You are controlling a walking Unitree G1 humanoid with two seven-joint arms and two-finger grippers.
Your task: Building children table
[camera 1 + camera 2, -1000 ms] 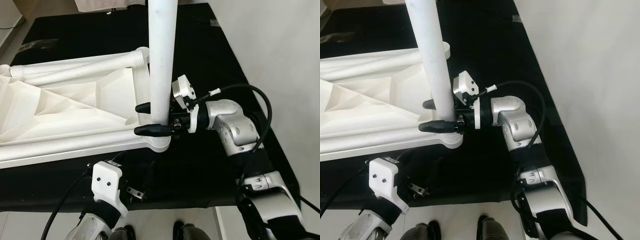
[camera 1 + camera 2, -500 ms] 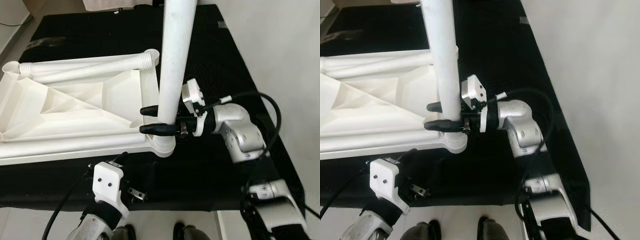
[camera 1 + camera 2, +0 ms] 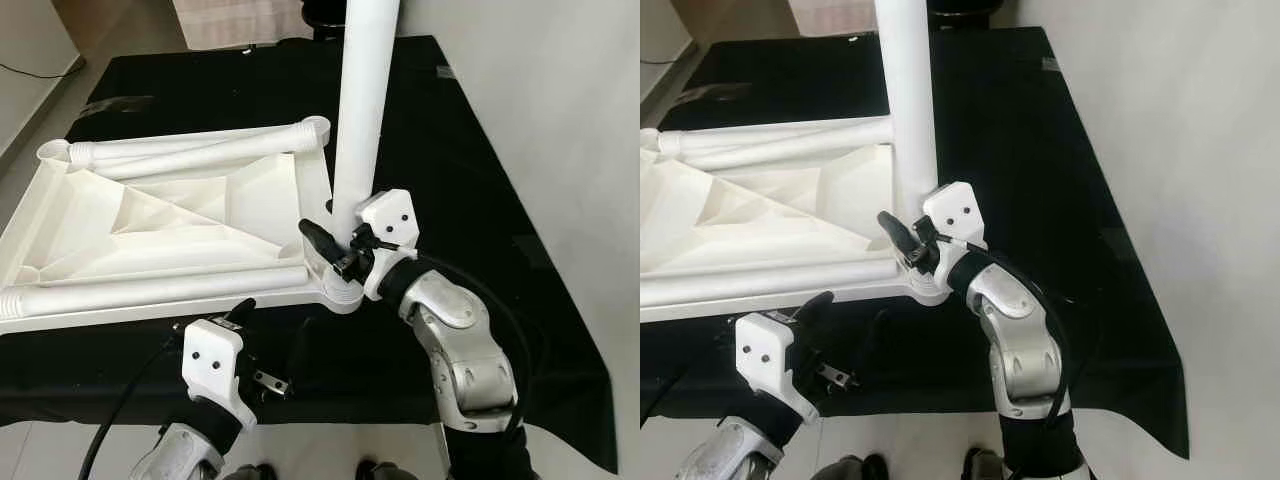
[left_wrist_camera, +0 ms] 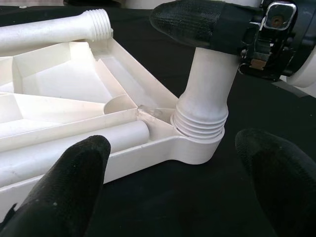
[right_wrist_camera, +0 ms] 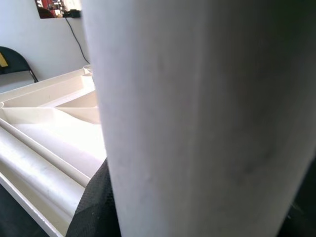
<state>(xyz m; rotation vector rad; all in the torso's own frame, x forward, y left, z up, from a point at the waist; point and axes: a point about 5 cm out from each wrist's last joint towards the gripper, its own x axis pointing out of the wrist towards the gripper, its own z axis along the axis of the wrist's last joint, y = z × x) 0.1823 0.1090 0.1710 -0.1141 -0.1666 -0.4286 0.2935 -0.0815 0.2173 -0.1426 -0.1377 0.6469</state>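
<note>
Right gripper [image 3: 335, 245] clenched on white leg [image 3: 362, 110] low on shaft; leg upright in upturned tabletop [image 3: 170, 215] corner socket near desk [image 3: 470, 150] front edge, probably part-threaded. Left gripper [image 4: 173, 168] released, nearer socket, just short.

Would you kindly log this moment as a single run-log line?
right gripper: shut on upright leg low, near corner socket | left gripper: open, near that corner | tabletop: upside down on black cloth
</note>
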